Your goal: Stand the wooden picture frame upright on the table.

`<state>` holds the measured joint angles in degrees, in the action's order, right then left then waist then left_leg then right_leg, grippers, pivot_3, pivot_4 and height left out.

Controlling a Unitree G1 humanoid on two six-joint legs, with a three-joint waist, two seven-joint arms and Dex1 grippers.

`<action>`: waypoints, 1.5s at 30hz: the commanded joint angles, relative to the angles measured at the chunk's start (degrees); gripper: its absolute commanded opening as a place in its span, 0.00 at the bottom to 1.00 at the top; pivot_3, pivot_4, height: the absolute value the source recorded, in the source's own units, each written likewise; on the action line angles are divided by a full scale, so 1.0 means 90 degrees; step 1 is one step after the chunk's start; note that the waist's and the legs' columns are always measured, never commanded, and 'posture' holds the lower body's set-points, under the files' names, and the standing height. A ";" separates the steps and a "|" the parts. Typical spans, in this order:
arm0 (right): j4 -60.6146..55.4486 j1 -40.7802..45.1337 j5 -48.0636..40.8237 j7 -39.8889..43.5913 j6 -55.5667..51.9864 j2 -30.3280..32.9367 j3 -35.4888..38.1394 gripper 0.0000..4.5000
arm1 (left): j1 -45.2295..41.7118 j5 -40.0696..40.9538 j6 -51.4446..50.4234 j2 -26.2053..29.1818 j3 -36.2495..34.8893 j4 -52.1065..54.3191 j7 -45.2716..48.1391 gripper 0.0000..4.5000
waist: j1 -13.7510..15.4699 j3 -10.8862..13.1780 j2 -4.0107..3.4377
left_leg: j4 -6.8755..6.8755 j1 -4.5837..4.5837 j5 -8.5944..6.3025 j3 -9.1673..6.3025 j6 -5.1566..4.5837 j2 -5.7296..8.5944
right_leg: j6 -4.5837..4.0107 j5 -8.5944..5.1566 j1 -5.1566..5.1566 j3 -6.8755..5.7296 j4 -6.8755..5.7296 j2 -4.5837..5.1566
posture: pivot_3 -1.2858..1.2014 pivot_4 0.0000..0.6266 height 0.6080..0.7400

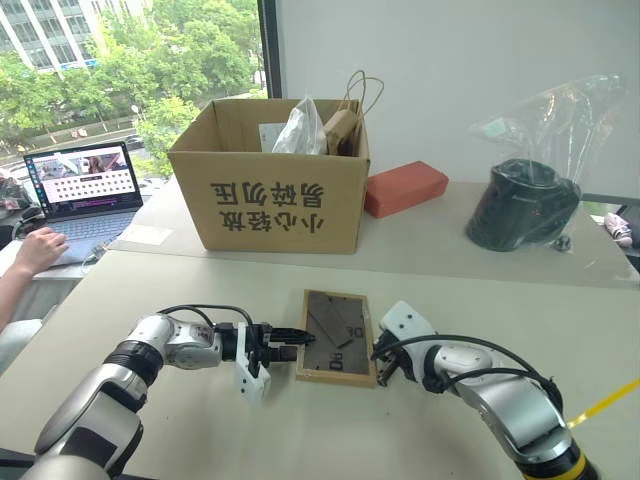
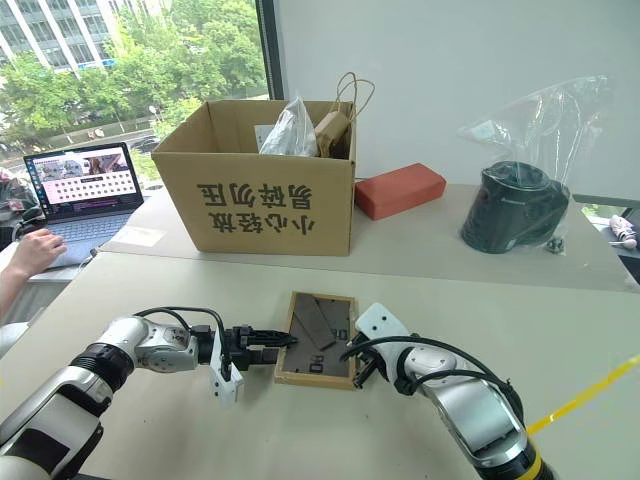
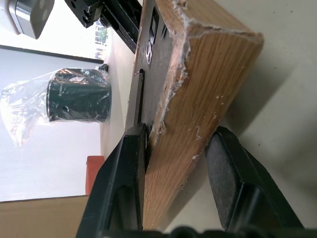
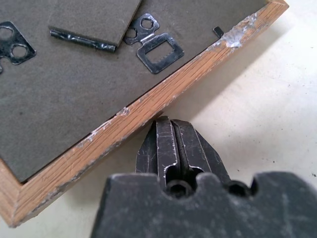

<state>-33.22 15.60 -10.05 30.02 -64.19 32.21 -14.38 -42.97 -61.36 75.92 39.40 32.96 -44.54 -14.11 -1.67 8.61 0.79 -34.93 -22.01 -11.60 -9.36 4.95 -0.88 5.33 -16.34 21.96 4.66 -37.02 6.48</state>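
Cardboard box (image 1: 268, 185), red-orange box (image 1: 405, 188), laptop (image 1: 84, 188), bagged black pot (image 1: 523, 204)

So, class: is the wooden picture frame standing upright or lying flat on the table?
Lying flat. The wooden picture frame rests back-up on the table, its dark grey backing and clips facing upward, not yet stood up.

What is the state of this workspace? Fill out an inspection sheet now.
Surface: beige table, matte, bare around the frame.
Job's things: wooden picture frame lying face down, dark backing and stand up; not yet upright.
Clutter: cardboard box holding bags, red-orange box, black pot in clear plastic, all at the far side.
Grippers: left pincer straddles the frame's left edge, one finger over the backing, the other underneath, clamped; right pincer shut, tip against the frame's right edge.
Cables: black cables looped along both forearms.
Surroundings: laptop with a person's hand, window, white wall.
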 commanded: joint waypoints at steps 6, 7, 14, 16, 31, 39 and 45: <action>0.0929 0.0902 -0.0285 0.1014 0.1371 0.1058 0.0872 0.26 | 0.0247 -0.0304 -0.0173 0.0034 0.0510 -0.0038 0.0152 0.29 | 0.0006 0.0001 0.0001 | 0.0003 0.0003 0.0000 0.0002 0.0000 0.0000 | 0.0000 0.0000 0.0003 0.0000 0.0000 0.0001 | 0.52 0.24 1.00; 0.1148 0.1173 -0.0433 0.1122 0.1401 0.0911 0.0919 0.35 | 0.0258 -0.0306 -0.0190 0.0037 0.0519 -0.0019 0.0141 0.29 | -0.0014 0.0001 0.0001 | 0.0003 0.0004 0.0000 0.0003 0.0000 0.0000 | 0.0000 0.0000 0.0002 0.0001 -0.0002 0.0001 | 0.52 0.24 1.00; 0.2644 0.2989 -0.1975 0.2097 0.0265 -0.0410 0.0865 0.89 | 0.0335 -0.0276 -0.0283 0.0066 0.0546 0.0123 0.0109 0.29 | -0.0043 0.0002 -0.0002 | 0.0001 -0.0005 0.0002 -0.0012 0.0002 0.0003 | -0.0004 0.0002 0.0001 -0.0010 -0.0004 0.0001 | 0.52 0.24 1.00; 0.3086 0.3245 -0.2112 0.2375 0.0093 -0.0516 0.0645 1.00 | 0.0353 -0.0258 -0.0314 0.0072 0.0545 0.0169 0.0107 0.29 | -0.0034 0.0002 -0.0003 | 0.0004 -0.0004 0.0002 -0.0013 0.0001 0.0005 | -0.0017 0.0010 0.0003 -0.0010 -0.0006 0.0002 | 0.52 0.24 1.00; 0.3963 0.3266 -0.2150 0.3252 0.0384 -0.0589 -0.0128 1.00 | 0.0595 0.0059 -0.0412 0.0144 0.0483 0.0483 0.0321 0.29 | -0.0085 -0.0002 -0.0018 | 0.0007 -0.0005 0.0002 -0.0014 0.0001 0.0004 | -0.0004 0.0002 0.0015 -0.0010 -0.0015 0.0001 | 0.52 0.24 1.00; 0.2644 0.2776 -0.3088 0.3605 0.0375 -0.0268 0.0650 1.00 | 0.0621 0.0125 -0.0484 0.0138 0.0481 0.0504 0.0393 0.29 | -0.0077 0.0002 -0.0023 | 0.0006 -0.0018 0.0002 -0.0016 0.0001 0.0004 | -0.0005 0.0002 0.0023 -0.0012 -0.0012 0.0002 | 0.52 0.24 1.00; 0.2354 0.2590 -0.2986 0.3527 0.0607 -0.0092 0.0586 1.00 | 0.0595 0.0148 -0.0472 0.0092 0.0477 0.0497 0.0425 0.29 | -0.0078 0.0004 -0.0025 | 0.0005 -0.0021 0.0002 -0.0015 0.0001 0.0005 | -0.0004 0.0002 0.0025 -0.0012 -0.0013 0.0002 | 0.52 0.24 1.00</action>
<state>-7.12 37.78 -34.77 59.75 -61.54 31.37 -10.26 -39.46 -58.21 72.64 40.62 34.02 -37.39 -13.46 -2.38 8.65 0.56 -34.89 -22.21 -11.59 -9.50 4.96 -0.84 5.30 -16.32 22.18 4.55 -37.13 6.50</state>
